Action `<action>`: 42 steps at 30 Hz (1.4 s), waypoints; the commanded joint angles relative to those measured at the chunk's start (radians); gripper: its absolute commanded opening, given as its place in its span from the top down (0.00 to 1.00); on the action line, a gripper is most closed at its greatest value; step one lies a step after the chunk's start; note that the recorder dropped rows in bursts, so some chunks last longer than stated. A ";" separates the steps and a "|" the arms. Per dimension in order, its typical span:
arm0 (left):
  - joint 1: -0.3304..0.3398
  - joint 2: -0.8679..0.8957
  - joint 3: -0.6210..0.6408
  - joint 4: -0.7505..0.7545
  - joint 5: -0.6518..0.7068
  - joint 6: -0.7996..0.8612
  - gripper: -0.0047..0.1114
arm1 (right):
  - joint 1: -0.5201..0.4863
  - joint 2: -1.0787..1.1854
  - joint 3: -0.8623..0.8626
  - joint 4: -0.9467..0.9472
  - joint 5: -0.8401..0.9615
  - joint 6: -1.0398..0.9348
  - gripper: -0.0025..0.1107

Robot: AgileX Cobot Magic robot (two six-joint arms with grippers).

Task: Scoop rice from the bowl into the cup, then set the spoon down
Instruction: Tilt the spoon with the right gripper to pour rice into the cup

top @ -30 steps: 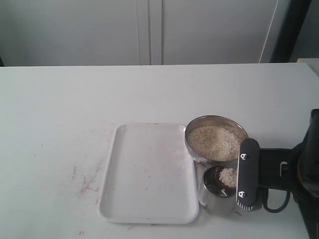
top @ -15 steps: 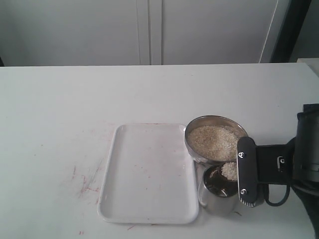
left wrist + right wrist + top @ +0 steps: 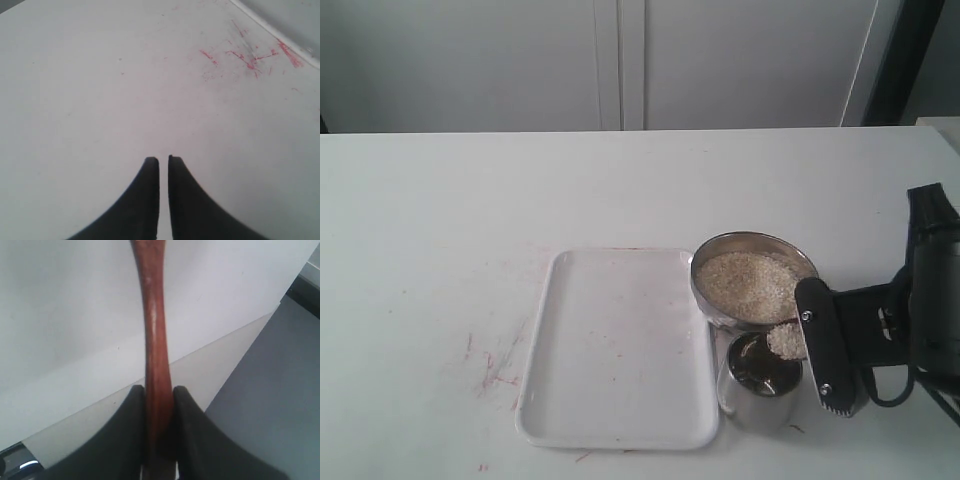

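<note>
The steel bowl [image 3: 704, 298] holds a bed of rice [image 3: 750, 285] just right of the tray. In front of it stands the steel cup [image 3: 752, 392], its inside dark. My right gripper [image 3: 817, 345] is shut on the reddish-brown spoon [image 3: 154, 330], and the wrist view shows the handle clamped between both black fingers [image 3: 131, 430]. The spoon head, heaped with rice [image 3: 785, 340], hangs over the cup's far right rim. My left gripper [image 3: 163, 160] is slightly open with nothing in it, above bare table; the exterior view does not show it.
A white rectangular tray [image 3: 620, 345] lies left of the bowl and cup, touching or nearly touching both. Red scribble marks [image 3: 495, 370] stain the table left of the tray. The right arm's black body [image 3: 930, 300] fills the right edge.
The right gripper has tilted, its lower end swinging right. The rice-laden spoon head has risen slightly from inside the cup to its rim. The left gripper's earlier position is not shown.
</note>
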State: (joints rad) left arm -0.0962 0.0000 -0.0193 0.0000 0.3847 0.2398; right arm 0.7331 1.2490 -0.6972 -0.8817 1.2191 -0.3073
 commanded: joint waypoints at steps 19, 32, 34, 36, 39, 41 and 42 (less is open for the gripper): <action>-0.007 0.000 0.009 -0.006 0.050 -0.005 0.84 | 0.064 -0.001 0.001 -0.224 0.002 -0.151 0.98; -0.007 0.000 0.009 -0.006 0.050 -0.005 0.84 | 0.073 -0.001 0.001 -0.274 0.002 -0.190 0.98; -0.007 0.000 0.009 -0.006 0.050 -0.005 0.84 | 0.080 -0.001 0.001 -0.274 0.002 -0.190 0.98; -0.007 0.000 0.009 -0.006 0.050 -0.005 0.84 | 0.086 -0.001 0.001 -0.274 0.002 -0.190 0.98; -0.007 0.000 0.009 -0.006 0.050 -0.005 0.84 | 0.085 -0.001 0.001 -0.270 0.002 -0.190 0.98; -0.007 0.000 0.009 -0.006 0.050 -0.005 0.84 | 0.085 -0.001 0.001 -0.265 0.002 -0.190 0.98; -0.007 0.000 0.009 -0.006 0.050 -0.005 0.84 | 0.085 -0.001 0.001 -0.263 0.002 -0.190 0.98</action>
State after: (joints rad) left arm -0.0962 0.0000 -0.0193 0.0000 0.3847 0.2398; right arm 0.8177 1.2490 -0.6972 -1.1442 1.2154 -0.4893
